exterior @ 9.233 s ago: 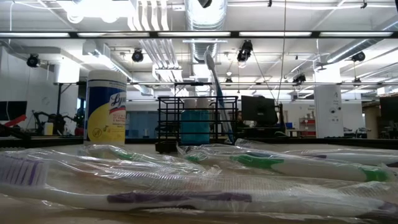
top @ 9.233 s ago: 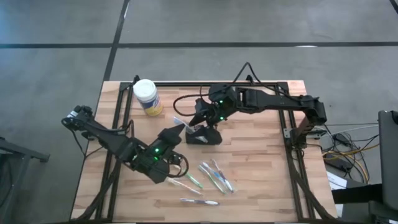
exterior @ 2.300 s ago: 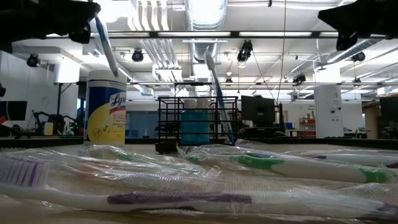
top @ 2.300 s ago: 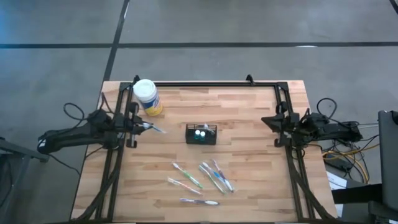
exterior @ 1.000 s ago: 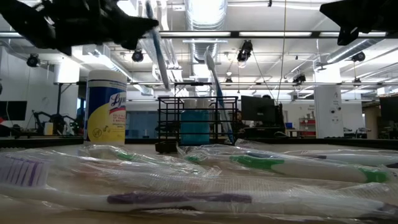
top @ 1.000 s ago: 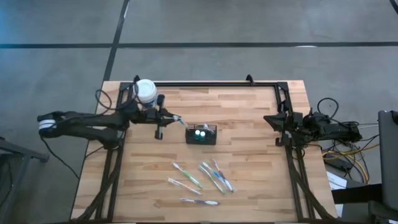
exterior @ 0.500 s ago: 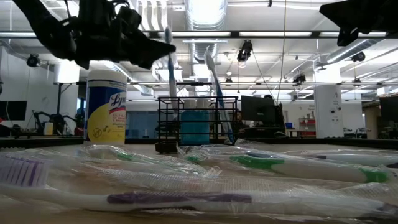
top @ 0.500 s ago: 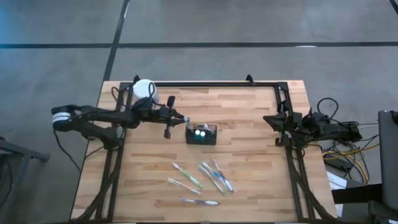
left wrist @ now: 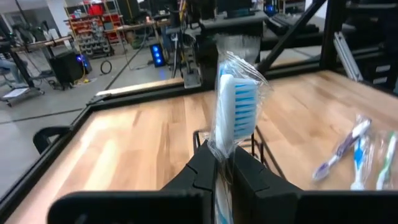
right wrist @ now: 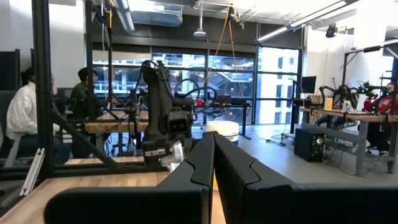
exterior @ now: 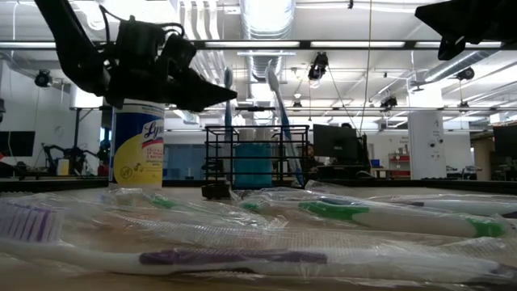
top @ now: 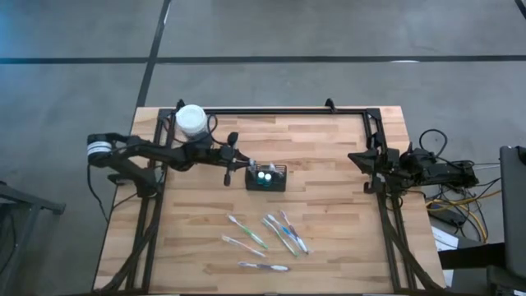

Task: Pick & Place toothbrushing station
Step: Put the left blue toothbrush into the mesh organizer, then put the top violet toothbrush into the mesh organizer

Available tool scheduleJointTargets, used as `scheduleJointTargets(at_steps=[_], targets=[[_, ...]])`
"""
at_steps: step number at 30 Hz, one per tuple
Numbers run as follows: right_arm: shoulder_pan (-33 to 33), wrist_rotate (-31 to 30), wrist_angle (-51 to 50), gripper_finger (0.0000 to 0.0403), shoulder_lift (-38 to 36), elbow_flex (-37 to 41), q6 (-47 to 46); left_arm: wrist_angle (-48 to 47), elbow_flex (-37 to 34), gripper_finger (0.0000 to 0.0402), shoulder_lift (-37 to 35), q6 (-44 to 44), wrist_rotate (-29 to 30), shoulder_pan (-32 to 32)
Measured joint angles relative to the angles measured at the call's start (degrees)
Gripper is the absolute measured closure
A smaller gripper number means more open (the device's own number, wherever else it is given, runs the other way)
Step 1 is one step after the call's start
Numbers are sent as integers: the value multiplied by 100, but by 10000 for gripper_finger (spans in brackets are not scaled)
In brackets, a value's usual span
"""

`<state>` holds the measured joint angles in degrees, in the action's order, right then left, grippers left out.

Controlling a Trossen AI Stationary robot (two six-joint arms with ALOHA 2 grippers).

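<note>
Whereas half a second back hung short of the caddy, left gripper (top: 244, 162) now reaches the left end of the toothbrushing station (top: 266, 177) at mid-table, clenched on a wrapped blue-bristled toothbrush (left wrist: 235, 115) held upright. Right gripper (top: 355, 158) parked at the table's right edge (top: 403, 189), fingers pressed together. Bare wood between caddy and right edge; loose toothbrushes (top: 265, 238) toward the near edge.

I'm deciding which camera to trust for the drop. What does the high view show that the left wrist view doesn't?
Only the high view shows the white-capped jar, the whole table and the right end effector parked at the right edge. Only the left wrist view clearly shows the wrapped blue-bristled toothbrush clamped in the left end effector. Both show the caddy and loose toothbrushes.
</note>
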<state>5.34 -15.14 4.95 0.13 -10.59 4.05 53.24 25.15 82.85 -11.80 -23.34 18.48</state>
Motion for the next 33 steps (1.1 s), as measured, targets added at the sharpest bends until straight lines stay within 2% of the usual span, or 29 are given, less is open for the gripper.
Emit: scheduleJointTargets(at_steps=[8, 15, 20, 28, 33], targets=[[0, 2, 2, 394, 2, 0, -45, 189, 0, 373, 322, -163, -13, -5], [-2, 11, 2, 394, 2, 0, -68, 82, 0, 345, 196, 32, -12, -2], [-1, 11, 1, 394, 4, 0, -83, 41, -4, 302, -164, 113, -255, 3], [-1, 11, 2, 394, 6, 0, -86, -284, -7, 213, -664, 132, -272, 4], [-2, 9, 2, 394, 2, 0, -113, -297, 32, 182, -1217, 105, -272, 8]])
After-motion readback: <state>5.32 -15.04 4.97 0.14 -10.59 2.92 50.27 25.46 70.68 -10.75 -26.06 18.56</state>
